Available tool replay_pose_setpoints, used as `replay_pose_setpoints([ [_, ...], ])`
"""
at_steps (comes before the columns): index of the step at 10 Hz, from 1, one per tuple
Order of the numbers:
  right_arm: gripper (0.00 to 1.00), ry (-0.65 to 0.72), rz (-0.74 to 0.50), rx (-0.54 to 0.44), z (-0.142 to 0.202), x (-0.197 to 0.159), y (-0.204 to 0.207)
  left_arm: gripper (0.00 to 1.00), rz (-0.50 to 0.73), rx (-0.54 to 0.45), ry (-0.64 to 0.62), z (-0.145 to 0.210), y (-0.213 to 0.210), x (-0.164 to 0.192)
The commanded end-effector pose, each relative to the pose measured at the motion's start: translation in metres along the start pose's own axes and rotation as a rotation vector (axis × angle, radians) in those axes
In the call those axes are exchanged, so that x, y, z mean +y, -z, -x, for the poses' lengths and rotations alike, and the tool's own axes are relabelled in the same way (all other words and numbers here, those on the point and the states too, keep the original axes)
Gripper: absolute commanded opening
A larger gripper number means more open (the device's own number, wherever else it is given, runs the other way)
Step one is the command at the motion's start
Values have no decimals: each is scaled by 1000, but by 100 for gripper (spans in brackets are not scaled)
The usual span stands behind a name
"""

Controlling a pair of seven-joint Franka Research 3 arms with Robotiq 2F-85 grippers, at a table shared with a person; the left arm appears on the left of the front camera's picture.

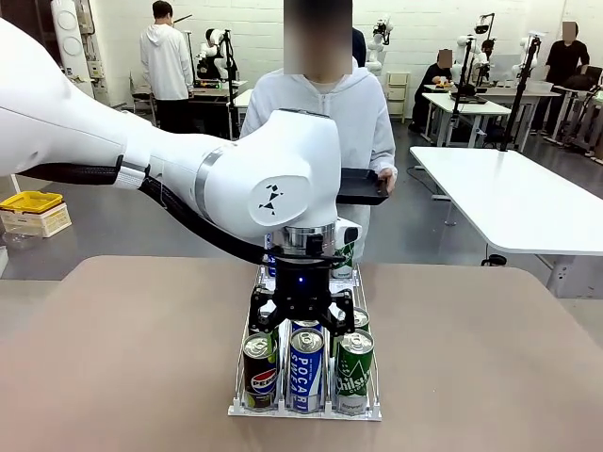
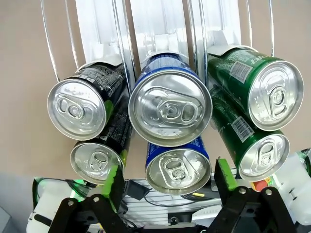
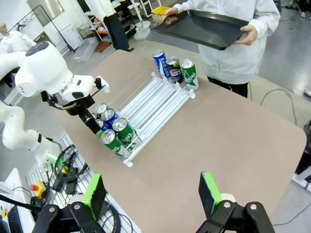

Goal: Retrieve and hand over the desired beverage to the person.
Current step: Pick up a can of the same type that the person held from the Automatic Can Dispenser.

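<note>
Cans in the rack (image 1: 367, 407) sit nearest, at the tabletop's near edge. My left gripper (image 1: 300, 325) is empty, close to a blue can (image 1: 305, 369) in the middle lane, so I judge lifting comes next, toward the person (image 1: 325, 113) holding a tray (image 1: 363, 185). Right gripper (image 3: 153, 191) hangs open, empty.

6 cans (image 1: 306, 369) lie in the rack (image 1: 303, 411), 3 behind it.

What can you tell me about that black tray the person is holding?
The black tray is a flat rectangular piece with a low raised rim, looking like matte plastic. The person holds it roughly level with a hand at each end, standing at the far side of the table. Nothing lies on it.
</note>
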State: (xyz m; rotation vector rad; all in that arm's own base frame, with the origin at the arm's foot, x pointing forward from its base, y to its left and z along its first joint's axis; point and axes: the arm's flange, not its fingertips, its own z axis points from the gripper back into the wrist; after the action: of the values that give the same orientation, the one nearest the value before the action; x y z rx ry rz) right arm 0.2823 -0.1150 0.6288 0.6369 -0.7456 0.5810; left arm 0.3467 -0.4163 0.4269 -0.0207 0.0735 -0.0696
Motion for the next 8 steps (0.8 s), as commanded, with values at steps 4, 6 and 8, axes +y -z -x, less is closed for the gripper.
replay_pose_setpoints([
  [4, 100, -12, -29, -24, -1, -1, 0, 0, 10, 1, 27, 3, -5, 2],
  [6, 100, -12, -29, -24, -1, -1, 0, 10, 6, 1, 29, 2, -5, 2],
  [8, 100, -12, -29, -24, -1, -1, 0, 0, 4, -1, 31, 3, -6, 3],
])
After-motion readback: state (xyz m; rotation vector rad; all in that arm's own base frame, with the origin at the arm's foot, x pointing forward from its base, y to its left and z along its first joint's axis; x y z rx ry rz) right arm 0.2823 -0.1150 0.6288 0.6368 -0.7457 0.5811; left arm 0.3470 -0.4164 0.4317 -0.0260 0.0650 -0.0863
